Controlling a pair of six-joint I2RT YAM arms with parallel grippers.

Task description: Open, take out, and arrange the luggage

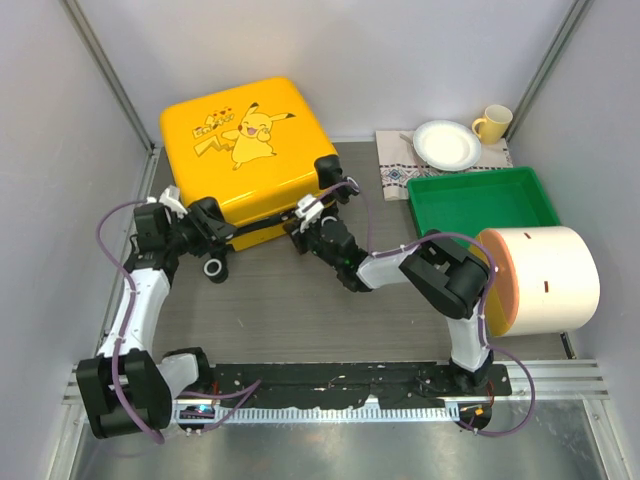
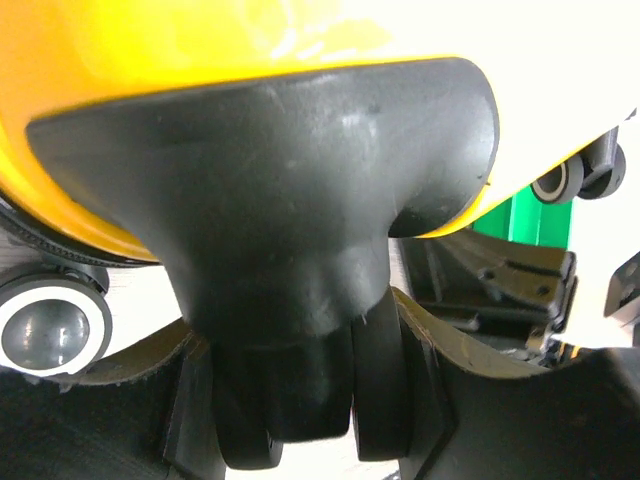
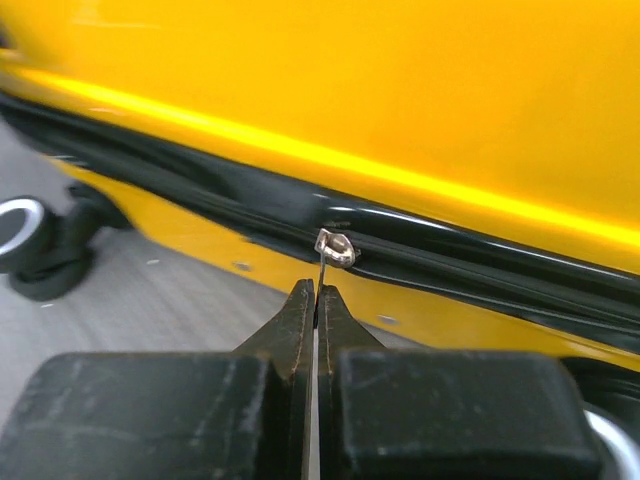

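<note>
Left gripper [image 1: 222,238] clamps a black wheel [image 2: 300,400] at the luggage's near-left corner. The luggage [image 1: 245,150] lies closed, print up, at the far left of the desk [image 1: 300,310]. Right gripper [image 3: 316,292] pinches the zip pull [image 3: 333,247] on its near side.

**Gripper clamps suitcase caster**

Close up from the left wrist, the left gripper [image 2: 310,410] holds a black twin-wheel caster [image 2: 300,250] under the yellow luggage [image 2: 200,40], its dark fingers [image 2: 480,420] pressed against either side. A grey wheel [image 2: 50,330] with a white rim shows at left. A far wheel [image 2: 562,182] shows at right, above a sliver of green tray [image 2: 525,215].
</note>
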